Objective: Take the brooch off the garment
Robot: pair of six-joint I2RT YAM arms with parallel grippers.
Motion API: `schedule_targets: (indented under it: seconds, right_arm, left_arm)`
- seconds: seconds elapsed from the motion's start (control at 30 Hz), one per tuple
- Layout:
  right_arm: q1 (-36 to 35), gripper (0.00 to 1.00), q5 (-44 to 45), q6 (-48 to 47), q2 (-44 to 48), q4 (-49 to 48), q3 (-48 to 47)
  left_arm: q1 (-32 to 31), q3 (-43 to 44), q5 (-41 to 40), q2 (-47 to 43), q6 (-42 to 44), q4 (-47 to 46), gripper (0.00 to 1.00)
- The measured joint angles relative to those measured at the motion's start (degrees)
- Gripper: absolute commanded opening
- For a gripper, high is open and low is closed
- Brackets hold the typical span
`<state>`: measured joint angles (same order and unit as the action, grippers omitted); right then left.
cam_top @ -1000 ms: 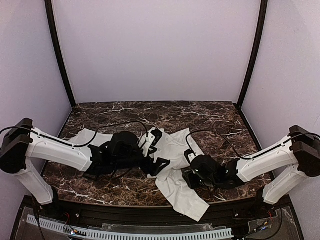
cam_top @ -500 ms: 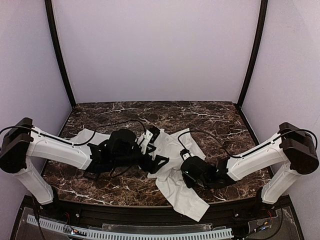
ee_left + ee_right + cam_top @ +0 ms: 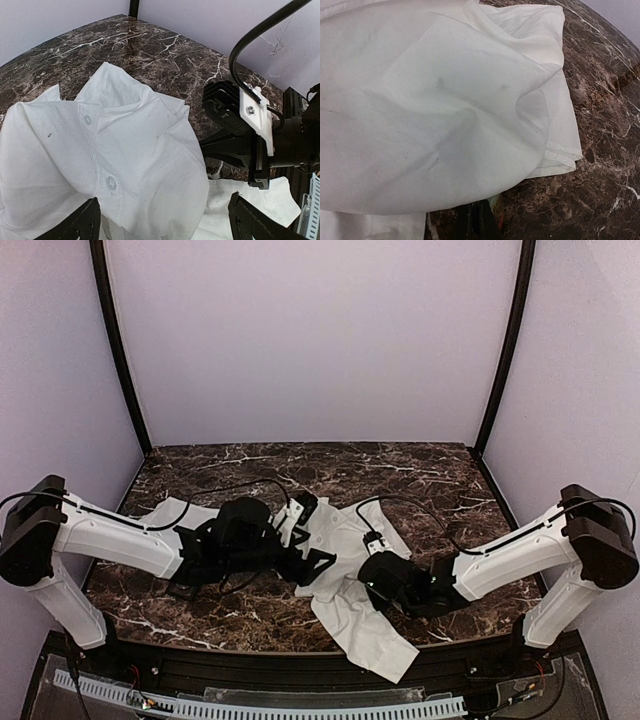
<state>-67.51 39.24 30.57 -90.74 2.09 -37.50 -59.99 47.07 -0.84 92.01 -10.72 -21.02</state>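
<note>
Between the spread fingers (image 3: 80, 225) of the left pincer (image 3: 165, 222) lies a shirt (image 3: 125, 145) on the table (image 3: 165, 55), brooch out of sight; right pincer (image 3: 476, 220), grip unclear, at its edge; finding it likely means lifting folds next.

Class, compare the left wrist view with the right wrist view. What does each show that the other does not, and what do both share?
Only the left wrist view shows two buttons, the right arm at the right, and the left gripper, its fingers spread wide at the bottom corners. Only the right wrist view shows a folded hem lying on the marble, and the right gripper, its fingers close together at the bottom edge. Both show the white shirt and the dark table. Neither shows the brooch.
</note>
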Motion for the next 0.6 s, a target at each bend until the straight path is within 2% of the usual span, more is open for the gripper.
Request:
schedule_targets:
  seconds: [0.17, 0.37, 0.6]
  right_arm:
    - [-0.02, 0.00, 1.03, 1.33, 3.13, 3.52, 0.31]
    - [0.00, 0.00, 0.68, 1.22, 12.26, 4.81, 2.99]
    - [2.58, 0.00, -9.01, -3.04, 27.12, -1.11, 10.14]
  left_arm:
    - [0.11, -0.90, -0.02, -1.03, 0.02, -0.02, 0.91]
    - [0.17, -2.64, -0.17, -5.14, 0.09, -0.13, 0.92]
    - [0.35, -4.96, 1.66, -8.37, 0.48, -1.53, 0.94]
